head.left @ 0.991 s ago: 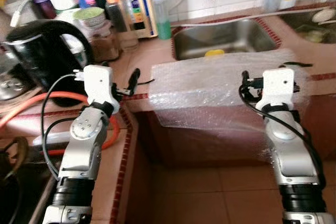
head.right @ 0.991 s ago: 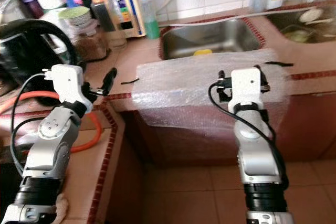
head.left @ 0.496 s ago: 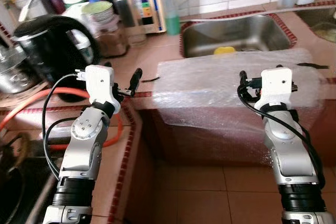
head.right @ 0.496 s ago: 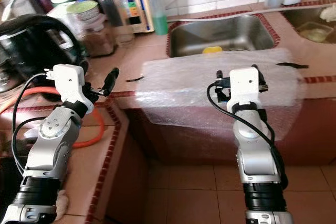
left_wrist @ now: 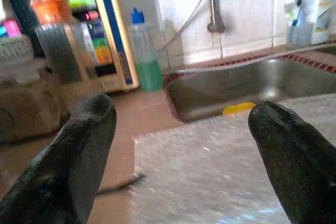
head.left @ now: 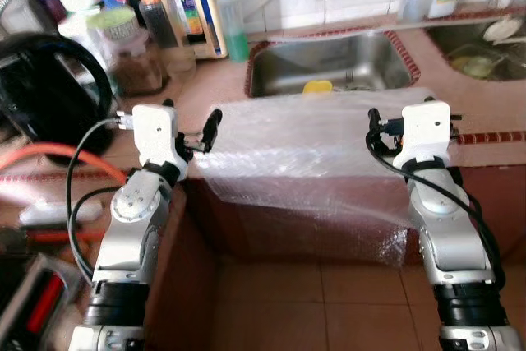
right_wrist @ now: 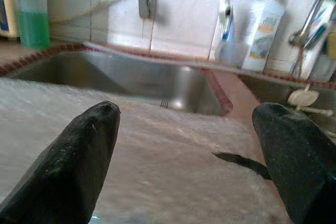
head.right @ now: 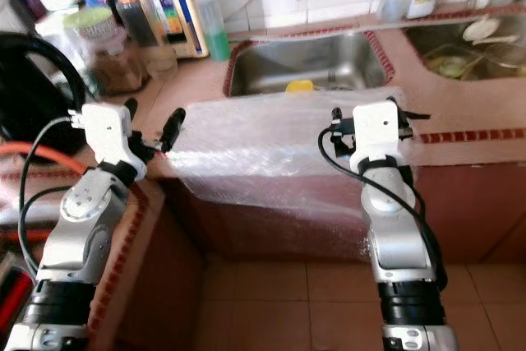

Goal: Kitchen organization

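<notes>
A black kettle (head.left: 49, 88) and jars (head.left: 131, 59) crowd the left counter (head.left: 222, 80). Left gripper (left_wrist: 181, 145) and right gripper (right_wrist: 186, 150), both spread wide, hover over bubble wrap (head.left: 304, 145) draping the tiled edge before the steel sink (head.left: 329, 63).

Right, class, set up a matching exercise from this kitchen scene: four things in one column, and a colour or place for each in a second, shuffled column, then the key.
Things:
1. bubble wrap sheet
2. kettle
3. soap bottle
4. yellow sponge

Descriptions:
A. black, on the counter at the robot's left
B. holds green liquid, blue cap
C. lies inside the steel sink
D. draped over the counter edge

Pairs: 1-D, 2-A, 3-B, 4-C
</notes>
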`<state>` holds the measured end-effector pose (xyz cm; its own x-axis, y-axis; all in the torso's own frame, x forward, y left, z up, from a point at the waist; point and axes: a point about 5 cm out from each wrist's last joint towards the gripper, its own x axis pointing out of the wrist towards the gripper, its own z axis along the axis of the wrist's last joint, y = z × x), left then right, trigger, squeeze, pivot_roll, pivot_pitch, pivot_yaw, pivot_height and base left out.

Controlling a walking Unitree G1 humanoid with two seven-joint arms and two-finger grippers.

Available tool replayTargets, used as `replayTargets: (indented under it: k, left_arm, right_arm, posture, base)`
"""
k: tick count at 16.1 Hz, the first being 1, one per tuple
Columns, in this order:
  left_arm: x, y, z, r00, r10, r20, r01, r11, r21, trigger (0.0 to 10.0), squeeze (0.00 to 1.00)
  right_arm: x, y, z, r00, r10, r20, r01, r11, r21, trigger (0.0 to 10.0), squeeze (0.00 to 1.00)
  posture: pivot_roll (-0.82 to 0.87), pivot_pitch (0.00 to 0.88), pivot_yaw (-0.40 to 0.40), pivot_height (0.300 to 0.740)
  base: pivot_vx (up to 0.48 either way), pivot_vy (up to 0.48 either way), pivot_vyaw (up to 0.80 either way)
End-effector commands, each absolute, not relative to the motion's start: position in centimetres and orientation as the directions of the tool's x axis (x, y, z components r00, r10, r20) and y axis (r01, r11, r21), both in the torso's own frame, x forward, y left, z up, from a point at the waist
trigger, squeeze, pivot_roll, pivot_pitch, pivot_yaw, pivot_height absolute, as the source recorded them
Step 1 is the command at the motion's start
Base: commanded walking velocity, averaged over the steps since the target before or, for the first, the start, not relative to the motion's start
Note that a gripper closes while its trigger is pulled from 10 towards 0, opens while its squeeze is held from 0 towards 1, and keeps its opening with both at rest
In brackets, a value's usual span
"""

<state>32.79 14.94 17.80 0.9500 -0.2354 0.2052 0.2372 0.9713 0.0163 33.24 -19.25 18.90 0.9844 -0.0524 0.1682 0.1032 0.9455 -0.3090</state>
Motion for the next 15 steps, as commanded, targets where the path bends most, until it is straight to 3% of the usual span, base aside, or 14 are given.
replayTargets:
  k: [1, 7, 15]
  left_arm:
    - [32.9, 15.4, 18.1, 0.952, -0.219, 0.215, 0.218, 0.976, 0.028, 10.0, 0.0]
    - [33.0, 15.2, 17.4, 0.959, -0.191, 0.208, 0.192, 0.981, 0.017, 10.0, 0.0]
    - [32.4, 14.9, 16.6, 0.966, -0.127, 0.225, 0.141, 0.989, -0.047, 10.0, 0.0]
  right_arm:
    - [33.3, -18.9, 19.5, 0.982, -0.034, 0.186, 0.091, 0.948, -0.306, 10.0, 0.0]
    - [33.7, -18.1, 19.3, 0.987, 0.026, 0.16, 0.029, 0.944, -0.329, 10.0, 0.0]
    - [34.7, -17.0, 19.9, 0.983, 0.11, 0.145, -0.051, 0.932, -0.358, 10.0, 0.0]
  posture:
    - [-0.31, 0.029, 0.168, 0.74]
    - [-0.3, 0.005, 0.101, 0.74]
    - [-0.27, 0.0, 0.027, 0.74]
  base:
    - [0.0, -0.48, 0.0]
    - [0.0, -0.438, 0.0]
    - [0.0, 0.0, 0.0]
